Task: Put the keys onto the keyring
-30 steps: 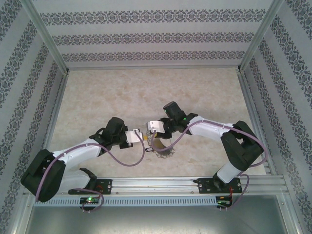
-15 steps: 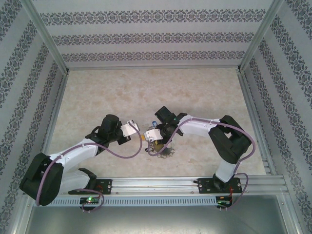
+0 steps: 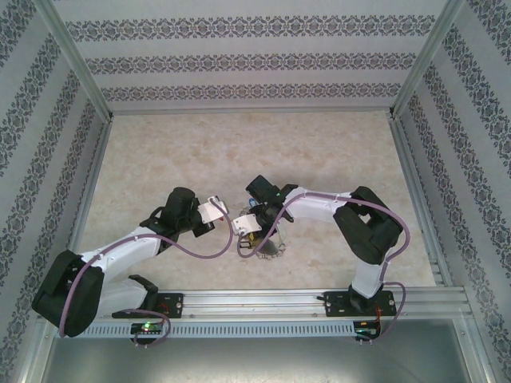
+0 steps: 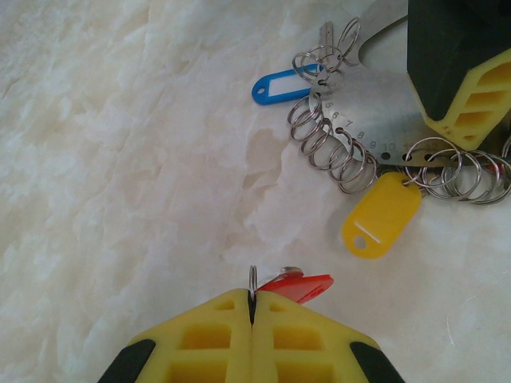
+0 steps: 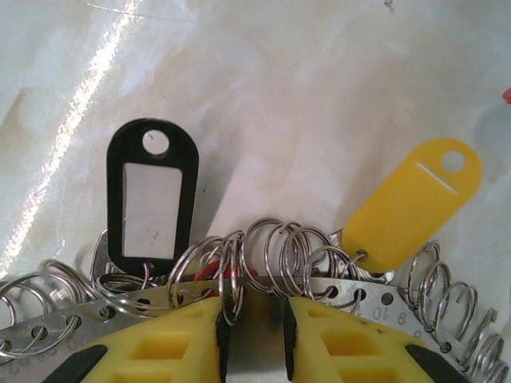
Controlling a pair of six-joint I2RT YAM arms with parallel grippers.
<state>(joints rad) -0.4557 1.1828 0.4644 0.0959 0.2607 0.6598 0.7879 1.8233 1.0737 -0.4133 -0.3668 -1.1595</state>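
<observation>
On the marble-patterned desk (image 3: 176,152), the two claws meet near the middle, a little toward the near edge. The left claw (image 3: 222,211) is at about 10 o'clock from the right claw (image 3: 249,231). The keyring (image 3: 269,249) lies on the desk just at 4 o'clock from the right claw.

In the left wrist view the left claw (image 4: 252,302) is clenched. Its yellow fingers are pressed together on a small wire ring (image 4: 252,279), and the red tag (image 4: 299,286) sticks out from there toward 2 o'clock. This red tag is apart from the keyring (image 4: 363,108), which is a flat metal plate with numbered holes and many wire rings threaded along its edge. The keyring lies at 1 o'clock from the left claw. The blue tag (image 4: 281,86) hangs at the plate's 9 o'clock end, with a small metal key (image 4: 326,36) beside it. The yellow tag (image 4: 382,214) hangs from a ring at the plate's 6 o'clock side. A finger of the right claw (image 4: 459,80) stands on the plate.

In the right wrist view the fingers of the right claw (image 5: 251,307) stand a little apart over the plate, with one wire ring (image 5: 233,291) in the gap. They are closing and do not grasp anything yet. The black tag (image 5: 152,198) lies at 11 o'clock and the yellow tag (image 5: 415,199) at 2 o'clock.
</observation>
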